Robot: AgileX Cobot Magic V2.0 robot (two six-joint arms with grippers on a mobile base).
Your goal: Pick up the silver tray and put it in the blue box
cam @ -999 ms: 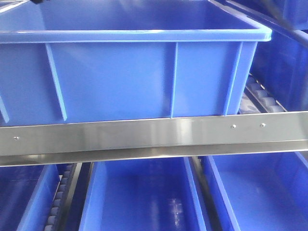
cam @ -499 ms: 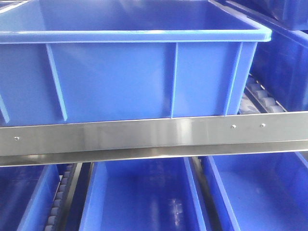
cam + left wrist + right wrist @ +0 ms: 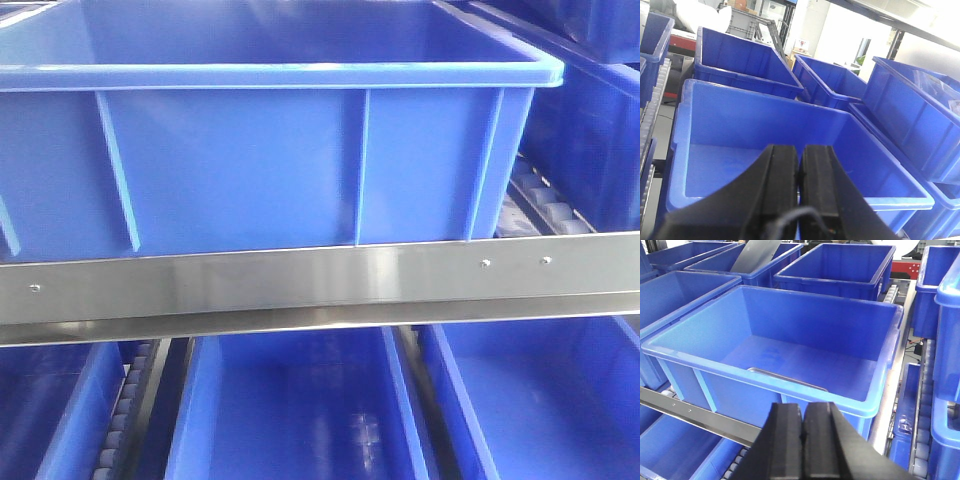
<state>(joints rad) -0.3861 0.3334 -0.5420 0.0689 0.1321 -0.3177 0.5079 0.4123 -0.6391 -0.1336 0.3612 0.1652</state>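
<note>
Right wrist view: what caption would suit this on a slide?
Shut right gripper above the blue box, silver tray edge visible inside.

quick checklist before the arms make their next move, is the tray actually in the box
1. Silver tray inside the blue box: ok, a thin silver rim shows on the floor by the near wall in the right wrist view.
2. Tray lying flat: cannot tell, the near wall hides most of it.
3. Left tool free of load: ok, shut, nothing between its fingers.
4. Right tool free of load: ok, shut and empty.
5. Both tools outside the box: ok.
6. Box seated behind the steel rail: ok.
</note>
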